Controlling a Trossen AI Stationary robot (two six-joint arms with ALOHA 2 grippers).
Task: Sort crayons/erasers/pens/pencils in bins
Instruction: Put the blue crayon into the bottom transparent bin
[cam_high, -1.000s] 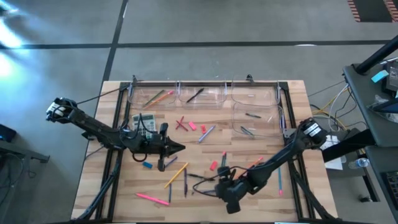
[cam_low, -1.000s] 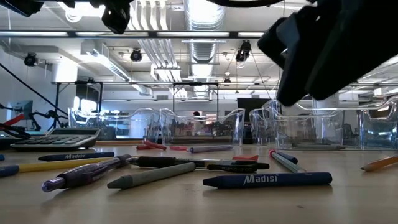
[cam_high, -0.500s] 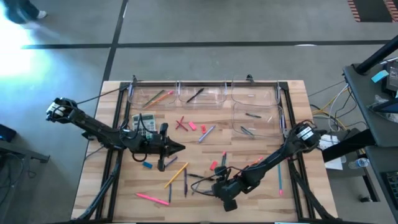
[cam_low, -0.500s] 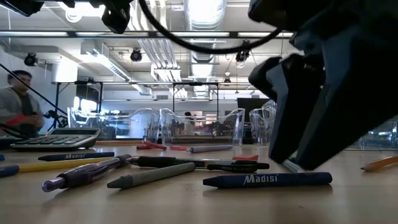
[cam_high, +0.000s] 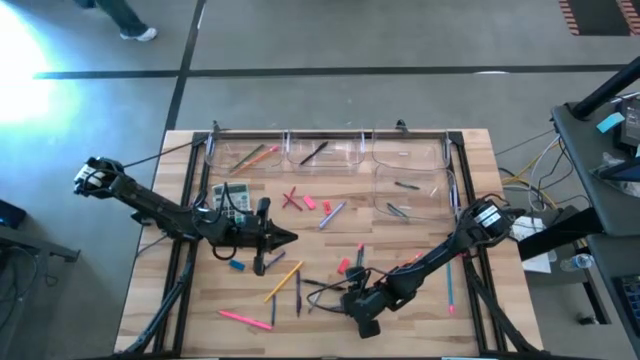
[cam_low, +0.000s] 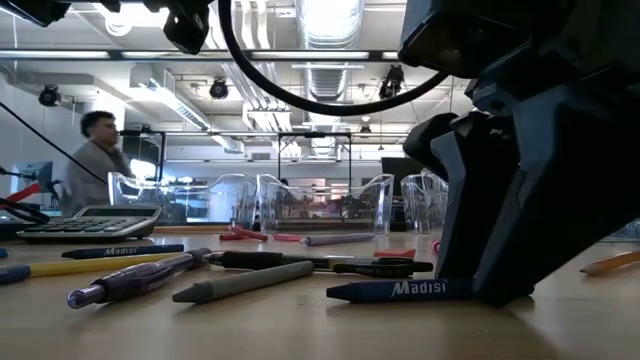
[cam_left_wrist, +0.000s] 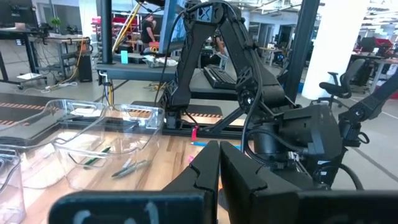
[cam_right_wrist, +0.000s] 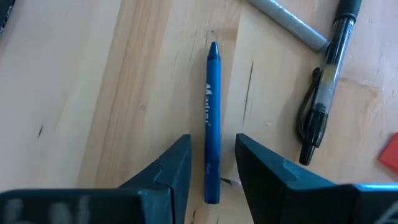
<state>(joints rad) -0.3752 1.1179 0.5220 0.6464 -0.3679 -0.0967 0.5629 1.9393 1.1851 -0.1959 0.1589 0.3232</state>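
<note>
The bins (cam_high: 325, 152) along the frame's top hold only a few sticks; most lie loose on the surface (cam_high: 190, 300). Lower centre, the right hand (cam_right_wrist: 212, 167) straddles a blue crayon (cam_right_wrist: 212, 118), narrowly parted, not yet clamped. The left hand (cam_high: 288, 236), mid-left, is closed and empty.

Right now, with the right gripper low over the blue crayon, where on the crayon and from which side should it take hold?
Grip the blue crayon on its blunt rear half, coming straight down from above. It lies flat on the table, apart from the black pen, with bare wood along both long sides. The right gripper already straddles that end, open, one finger on each side, so closing squeezes across its thin width.
</note>
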